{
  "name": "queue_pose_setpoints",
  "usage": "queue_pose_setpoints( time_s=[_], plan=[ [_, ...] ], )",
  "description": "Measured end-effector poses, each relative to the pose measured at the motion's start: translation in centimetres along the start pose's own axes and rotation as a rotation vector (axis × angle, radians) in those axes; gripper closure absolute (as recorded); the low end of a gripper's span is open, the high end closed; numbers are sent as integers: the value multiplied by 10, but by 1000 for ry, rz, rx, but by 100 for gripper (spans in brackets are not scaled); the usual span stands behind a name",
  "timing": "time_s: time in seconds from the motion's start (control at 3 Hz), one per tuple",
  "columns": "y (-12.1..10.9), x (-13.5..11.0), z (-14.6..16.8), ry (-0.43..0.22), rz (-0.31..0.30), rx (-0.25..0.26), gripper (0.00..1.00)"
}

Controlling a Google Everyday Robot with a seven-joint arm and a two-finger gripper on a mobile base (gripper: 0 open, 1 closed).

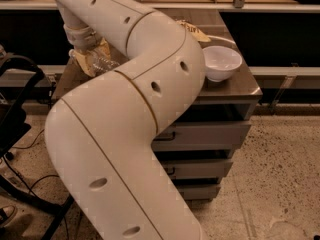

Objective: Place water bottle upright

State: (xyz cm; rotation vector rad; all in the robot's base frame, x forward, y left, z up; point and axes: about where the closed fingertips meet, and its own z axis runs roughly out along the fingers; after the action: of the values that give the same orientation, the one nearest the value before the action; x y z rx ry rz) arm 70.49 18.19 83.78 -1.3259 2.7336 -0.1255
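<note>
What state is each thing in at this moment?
water bottle: tilted over, not upright, at the left end of the cabinet top.
gripper: down at the bottle, largely hidden by the arm.
white bowl: right way up, looks empty, at the right end.
drawers: shut.

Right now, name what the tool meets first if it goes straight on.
Probably the countertop, right below the downward-pointing tool; depth is unclear.
</note>
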Motion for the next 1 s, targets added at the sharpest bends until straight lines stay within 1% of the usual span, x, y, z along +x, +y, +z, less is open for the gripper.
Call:
queue_pose_setpoints(
  time_s=[0.33,0.67,1.0],
  plan=[
    [0,0,0,0,0,0,100],
    [-6,1,-3,-7,9,-8,100],
    [-21,13,-27,-82,59,-59,100]
  ],
)
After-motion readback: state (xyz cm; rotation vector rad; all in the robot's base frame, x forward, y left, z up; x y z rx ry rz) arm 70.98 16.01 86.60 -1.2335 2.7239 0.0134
